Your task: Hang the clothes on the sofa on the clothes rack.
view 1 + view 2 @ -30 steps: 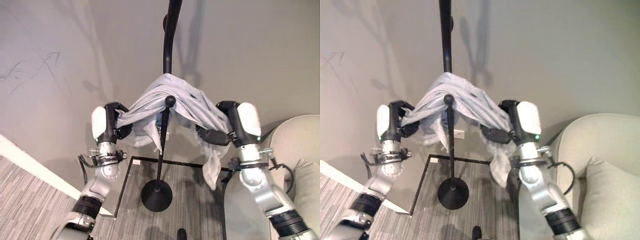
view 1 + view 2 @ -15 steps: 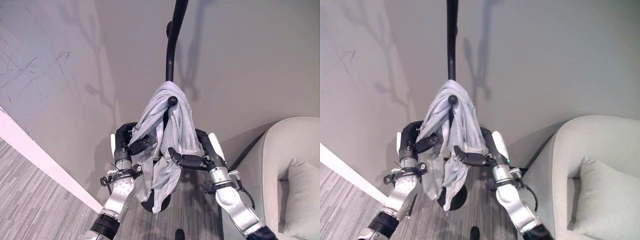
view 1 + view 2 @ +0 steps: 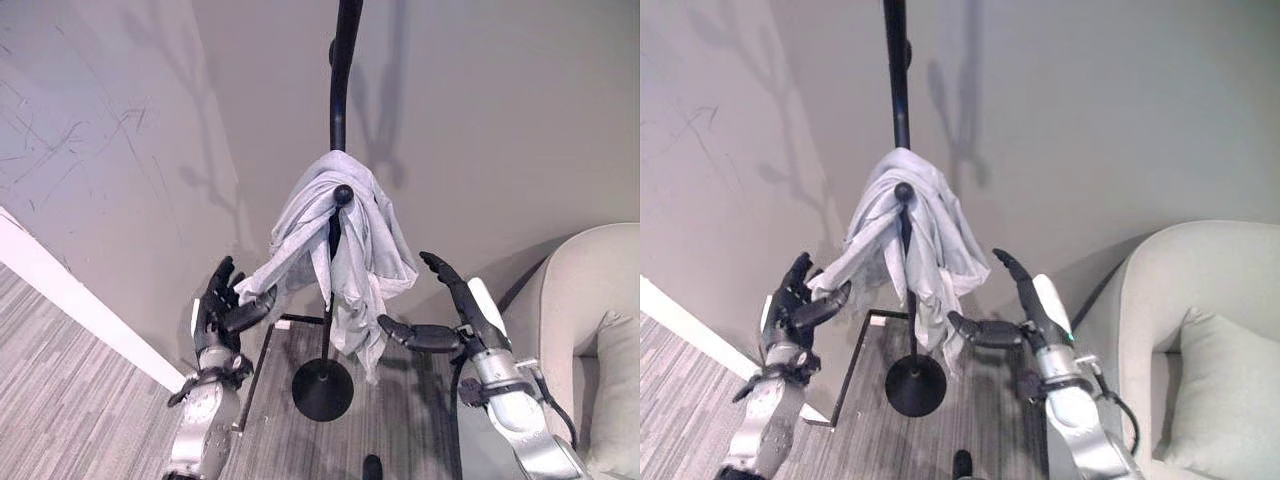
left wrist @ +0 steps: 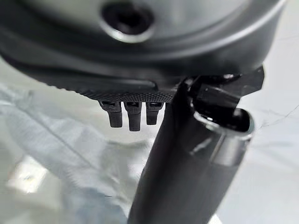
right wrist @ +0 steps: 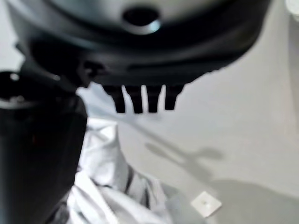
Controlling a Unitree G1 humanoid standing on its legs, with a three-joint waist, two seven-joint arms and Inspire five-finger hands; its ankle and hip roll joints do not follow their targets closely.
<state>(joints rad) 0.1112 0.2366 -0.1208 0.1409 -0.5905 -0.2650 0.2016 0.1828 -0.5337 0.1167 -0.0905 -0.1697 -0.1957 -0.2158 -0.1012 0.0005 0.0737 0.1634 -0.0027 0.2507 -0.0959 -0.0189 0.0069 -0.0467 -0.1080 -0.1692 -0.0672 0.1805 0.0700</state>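
The left hand is raised beside the rack with its fingers spread wide; its thumb touches a corner of the cloth, without gripping it. The light grey garment hangs bunched over a knob of the black clothes rack. The right hand is also spread wide, holding nothing, with its thumb just below the hanging cloth. The pale sofa stands at the right.
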